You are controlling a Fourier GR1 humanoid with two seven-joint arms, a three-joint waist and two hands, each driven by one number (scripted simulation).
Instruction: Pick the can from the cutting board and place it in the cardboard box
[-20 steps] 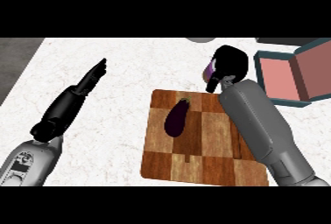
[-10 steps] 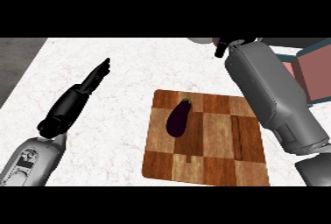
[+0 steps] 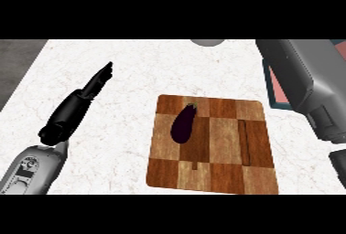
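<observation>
The checkered wooden cutting board [image 3: 223,164] lies right of centre on the counter, and the only thing on it is a dark purple eggplant [image 3: 182,124]. No can shows anywhere in the view. Only parts of the cardboard box [image 3: 278,89] peek out, on both sides of my grey right forearm [image 3: 304,77]. That forearm runs up to the top edge, so my right hand is out of sight. At the left, over bare counter, my left hand [image 3: 79,103] stays open with its fingers straight, well apart from the board.
A grey rounded object [image 3: 208,42] sits at the counter's far edge, top centre. The white marble counter [image 3: 128,59] ends at a dark floor strip [image 3: 17,68] on the left.
My right arm has swung up and to the right toward the box, and its hand, which was curled round a purple object, has left the view at the top. The left hand has not moved.
</observation>
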